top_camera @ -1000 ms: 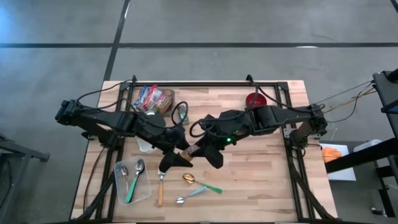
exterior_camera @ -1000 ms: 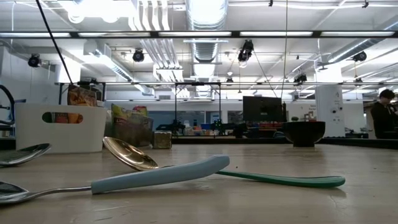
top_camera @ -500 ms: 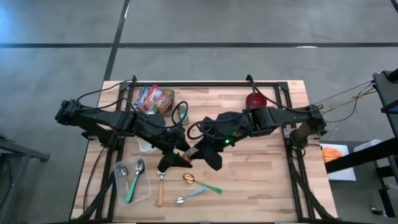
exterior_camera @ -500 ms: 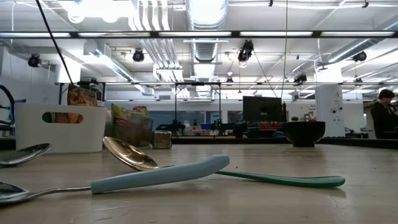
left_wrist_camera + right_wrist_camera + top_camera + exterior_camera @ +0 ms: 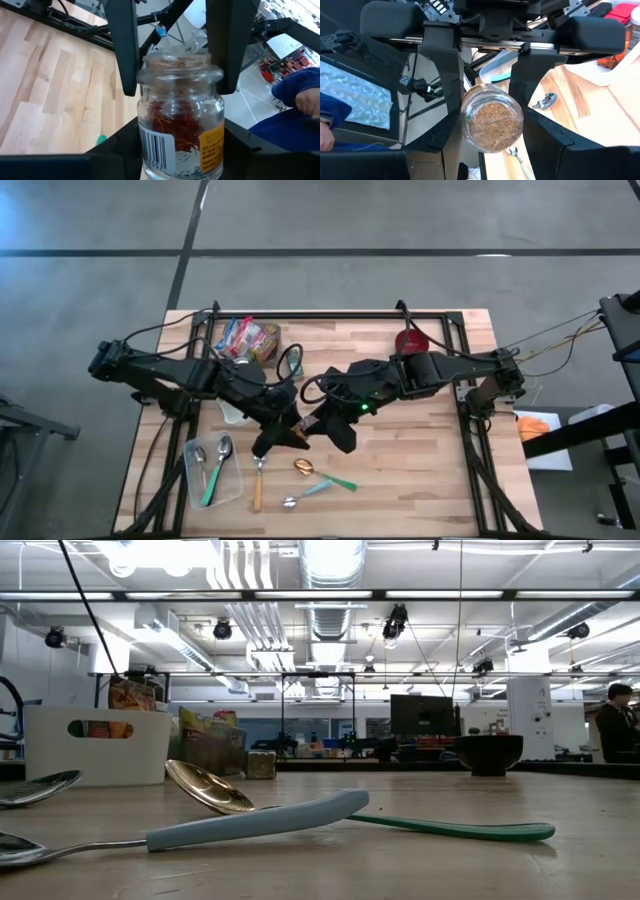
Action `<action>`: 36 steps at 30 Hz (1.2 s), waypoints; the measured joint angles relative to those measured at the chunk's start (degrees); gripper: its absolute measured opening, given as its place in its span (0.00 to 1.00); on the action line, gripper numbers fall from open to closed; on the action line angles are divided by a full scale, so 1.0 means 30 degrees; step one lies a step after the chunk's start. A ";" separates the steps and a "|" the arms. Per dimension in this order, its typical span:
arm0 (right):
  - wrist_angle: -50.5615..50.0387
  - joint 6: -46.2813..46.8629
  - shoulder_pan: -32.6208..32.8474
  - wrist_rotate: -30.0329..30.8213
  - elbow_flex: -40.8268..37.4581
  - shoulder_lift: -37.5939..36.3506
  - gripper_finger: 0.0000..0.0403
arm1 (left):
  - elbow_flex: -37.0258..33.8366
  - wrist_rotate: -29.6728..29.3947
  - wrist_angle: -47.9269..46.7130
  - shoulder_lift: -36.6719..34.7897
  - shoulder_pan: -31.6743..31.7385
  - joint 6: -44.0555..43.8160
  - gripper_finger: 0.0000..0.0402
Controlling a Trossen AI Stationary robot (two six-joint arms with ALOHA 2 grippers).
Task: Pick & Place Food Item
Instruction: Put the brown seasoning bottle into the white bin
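Observation:
The food item is a small clear glass jar [image 5: 180, 125] of red threads with a barcode label. It hangs above the middle of the table [image 5: 420, 470], between both grippers. In the high view the jar [image 5: 300, 430] shows as an orange speck. My left gripper [image 5: 182, 145] reaches in from the table's left and is shut on the jar's body. My right gripper [image 5: 492, 117] reaches in from the right and is shut on the jar's top end [image 5: 492, 125], which that wrist view shows end-on. My left gripper pinches the jar's lower body [image 5: 142, 150] between its two fingers, one on each side. The fingers lie across the jar, coming from the table's left and slanting down. The jar is lifted clear of the table. My right gripper pinches the jar's neck and top end [image 5: 212, 75] between its two fingers [image 5: 227, 50]. The fingers run along the jar from that end, coming from the table's right and slanting down. The jar is clear of the table.
A basket of snack packets [image 5: 247, 338] stands at the back left, a red bowl [image 5: 408, 340] at the back right. A clear tray with spoons [image 5: 212, 470] sits front left. Loose spoons [image 5: 318, 480] lie below the grippers. A person's blue sleeve [image 5: 300, 95] shows beyond the table.
My left gripper's fingers have drawn in on the jar, which stays where it was in my right gripper. Neither arm has shifted.

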 joint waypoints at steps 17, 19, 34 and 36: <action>0.0355 0.0068 0.0005 -0.0114 0.0000 0.0000 0.56 | 0.0047 -0.0083 0.0156 -0.0015 0.0000 -0.0681 0.44; 0.0372 0.0146 0.0022 -0.0087 0.0000 0.0000 0.65 | 0.0051 -0.0212 0.0138 -0.0030 0.0000 -0.0760 0.44; 0.2781 -0.0778 0.0738 0.7183 0.0029 -0.1211 0.78 | 0.0021 -0.5343 0.1695 -0.1888 -0.0140 -0.0120 0.44; 0.3705 -0.0994 0.0916 0.8157 0.0029 -0.1231 0.78 | 0.0015 -0.5969 0.2500 -0.1909 -0.0182 0.0232 0.44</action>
